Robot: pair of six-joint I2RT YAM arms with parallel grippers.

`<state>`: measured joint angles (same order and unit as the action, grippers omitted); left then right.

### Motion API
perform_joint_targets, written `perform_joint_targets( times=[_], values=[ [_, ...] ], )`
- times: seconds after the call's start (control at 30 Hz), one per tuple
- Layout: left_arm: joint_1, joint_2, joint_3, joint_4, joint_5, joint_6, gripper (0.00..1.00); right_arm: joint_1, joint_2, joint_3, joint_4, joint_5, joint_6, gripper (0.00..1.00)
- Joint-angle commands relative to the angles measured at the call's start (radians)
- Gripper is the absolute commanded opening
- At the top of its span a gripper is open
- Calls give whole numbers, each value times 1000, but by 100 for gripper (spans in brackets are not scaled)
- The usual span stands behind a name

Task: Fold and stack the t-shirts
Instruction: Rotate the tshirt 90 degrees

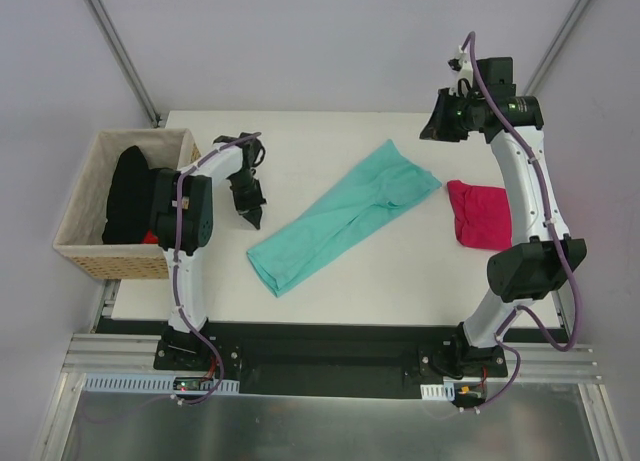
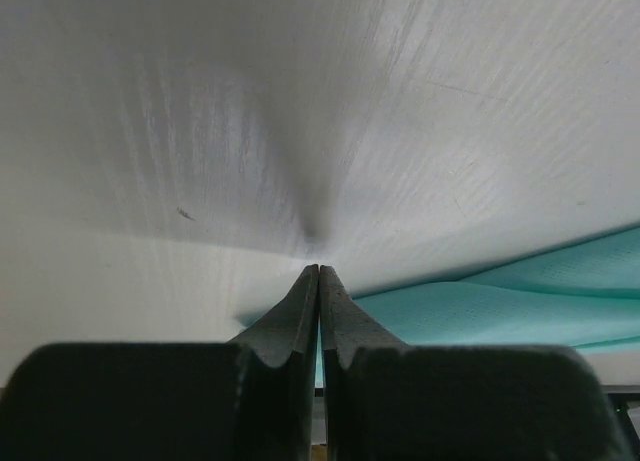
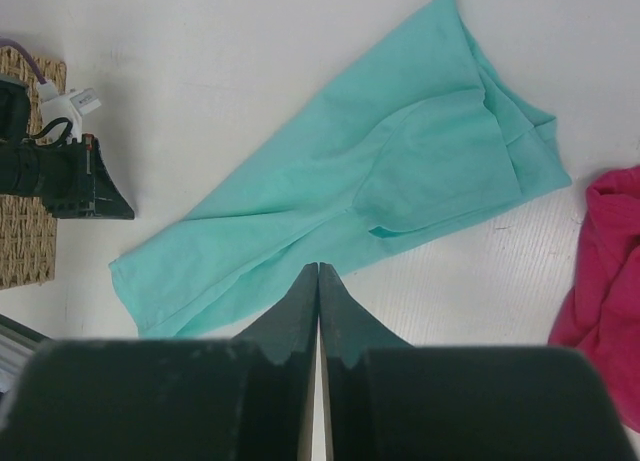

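One long, creased teal t-shirt (image 1: 340, 216)

The white table (image 1: 300, 146) carries a teal t-shirt (image 1: 345, 216) and a magenta t-shirt (image 1: 480, 213).

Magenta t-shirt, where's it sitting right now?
In the top view the magenta t-shirt lies bunched on the table's right side, just right of the teal t-shirt and beside the right arm.

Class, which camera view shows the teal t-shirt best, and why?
Top external: the whole teal t-shirt shows, unobstructed. The right wrist view shows it larger but partly behind the right gripper; the left wrist catches only a strip.
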<state>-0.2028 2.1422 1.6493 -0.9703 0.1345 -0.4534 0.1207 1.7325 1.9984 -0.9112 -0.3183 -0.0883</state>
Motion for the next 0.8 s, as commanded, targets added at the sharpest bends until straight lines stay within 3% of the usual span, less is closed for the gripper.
perform_joint_targets(
  times=[0.0,0.43,0.77],
  values=[
    [-3,-14,-66,27,37,-1,0,-7,-33,53,-38,5,-22,3],
    [-38,-85,-243,74,51,-36,0,-7,-45,37,-26,-34,-11,3],
    [-153,-133,-307,79,68,-90,0,-7,-59,25,-11,-56,1,3]
  ],
)
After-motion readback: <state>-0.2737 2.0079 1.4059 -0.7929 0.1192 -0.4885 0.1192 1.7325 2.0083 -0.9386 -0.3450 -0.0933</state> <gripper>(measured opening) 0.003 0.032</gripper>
